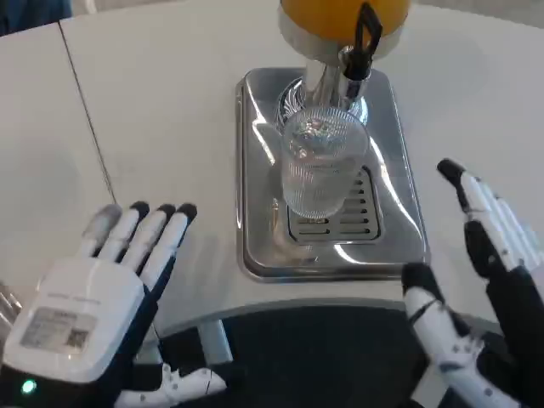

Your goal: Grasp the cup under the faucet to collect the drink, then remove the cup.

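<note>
Head view: pre-grasp step, I'd say. Cup (322, 166), clear ribbed plastic/glass, upright on the steel drip tray (255, 183) grille, under faucet (361, 47) of the orange dispenser. Left hand (106, 293) & right hand (476, 289) both empty w/ fingers spread, apart from cup. Next: one hand must wrap the cup's sides w/o tipping it.

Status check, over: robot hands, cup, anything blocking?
Left robot hand open, right robot hand open. Clear ribbed cup upright on drip tray under faucet, untouched. Nothing blocking.
</note>
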`<state>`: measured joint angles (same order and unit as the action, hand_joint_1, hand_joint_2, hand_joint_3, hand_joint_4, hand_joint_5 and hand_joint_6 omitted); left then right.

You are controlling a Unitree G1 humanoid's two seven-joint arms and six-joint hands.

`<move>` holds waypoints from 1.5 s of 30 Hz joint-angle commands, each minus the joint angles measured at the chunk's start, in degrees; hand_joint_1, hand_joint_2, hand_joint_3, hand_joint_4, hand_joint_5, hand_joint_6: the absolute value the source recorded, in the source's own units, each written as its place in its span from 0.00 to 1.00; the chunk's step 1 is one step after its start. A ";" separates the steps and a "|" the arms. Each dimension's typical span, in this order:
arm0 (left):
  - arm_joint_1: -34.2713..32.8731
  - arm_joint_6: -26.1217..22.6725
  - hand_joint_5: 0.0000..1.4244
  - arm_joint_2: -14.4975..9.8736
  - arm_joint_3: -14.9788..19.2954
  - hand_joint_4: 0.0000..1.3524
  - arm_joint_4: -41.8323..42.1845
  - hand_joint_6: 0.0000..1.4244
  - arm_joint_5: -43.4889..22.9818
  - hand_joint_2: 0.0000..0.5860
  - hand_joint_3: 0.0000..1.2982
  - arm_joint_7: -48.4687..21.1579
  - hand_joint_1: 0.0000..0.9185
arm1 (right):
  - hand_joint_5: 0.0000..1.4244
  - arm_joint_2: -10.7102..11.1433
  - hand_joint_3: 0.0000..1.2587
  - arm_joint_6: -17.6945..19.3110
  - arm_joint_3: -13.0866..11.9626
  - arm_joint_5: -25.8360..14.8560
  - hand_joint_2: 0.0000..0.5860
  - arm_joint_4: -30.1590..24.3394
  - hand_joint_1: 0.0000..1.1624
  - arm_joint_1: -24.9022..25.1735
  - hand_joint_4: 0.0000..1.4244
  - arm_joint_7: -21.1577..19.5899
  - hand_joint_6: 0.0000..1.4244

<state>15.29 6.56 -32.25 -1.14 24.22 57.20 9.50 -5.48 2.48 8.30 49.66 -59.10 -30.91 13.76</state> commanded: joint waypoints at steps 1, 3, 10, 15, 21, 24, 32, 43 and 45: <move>2.28 0.45 0.00 1.94 -1.87 0.00 0.85 0.00 1.92 0.07 0.00 0.49 0.00 | 0.00 -2.58 0.00 -2.00 0.63 -2.66 0.93 0.38 0.00 3.92 0.00 -4.14 0.00; 2.67 0.14 0.00 2.62 -2.23 0.00 1.00 0.00 2.30 0.07 0.00 0.08 0.00 | 0.00 -2.86 0.00 -4.27 0.81 -4.27 0.95 1.57 0.00 6.46 0.00 -4.65 0.00; 3.97 0.26 0.00 3.54 -3.11 0.00 -0.06 0.00 1.60 0.07 0.00 -0.14 0.00 | 0.00 0.39 0.00 -17.18 -3.70 -10.72 0.99 5.63 0.00 25.23 0.00 -2.49 0.00; 4.58 1.50 0.00 3.67 -2.49 0.00 -0.03 0.00 0.27 0.10 0.00 0.76 0.00 | 0.00 1.70 0.00 -20.33 -5.00 -12.44 1.00 7.80 0.00 31.85 0.00 -3.22 0.00; 5.29 1.56 0.00 3.99 -2.08 0.00 0.45 0.00 -0.01 0.11 0.00 0.55 0.00 | 0.00 1.18 0.00 -22.29 -3.96 -12.99 1.00 9.90 0.00 37.20 0.00 -4.42 0.00; 5.39 1.52 0.00 4.02 -1.88 0.00 0.54 0.00 -0.24 0.11 0.00 0.37 0.00 | 0.00 1.28 0.00 -23.34 -3.69 -13.18 1.00 10.97 0.00 39.80 0.00 -4.86 0.00; 5.71 1.38 0.00 4.12 -1.49 0.00 0.95 0.00 -0.22 0.12 0.00 0.05 0.00 | 0.00 1.33 0.00 -26.58 -4.14 -14.71 1.00 14.95 0.00 48.96 0.00 -5.89 0.00; 5.65 1.32 0.00 4.11 -1.40 0.00 0.94 0.00 -0.42 0.12 0.00 -0.27 0.00 | 0.00 1.20 0.00 -23.73 -3.28 -19.51 1.00 22.77 0.00 53.92 0.00 -10.53 0.00; 5.60 1.26 0.00 4.19 -1.44 0.00 0.88 0.00 -0.41 0.12 0.00 -0.25 0.00 | 0.00 1.15 0.00 -23.14 -2.88 -20.62 1.00 23.88 0.01 54.38 0.00 -11.48 0.00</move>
<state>20.14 7.68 -28.30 -2.75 24.75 56.77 9.54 -4.13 -22.53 5.04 30.01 -36.00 22.52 3.88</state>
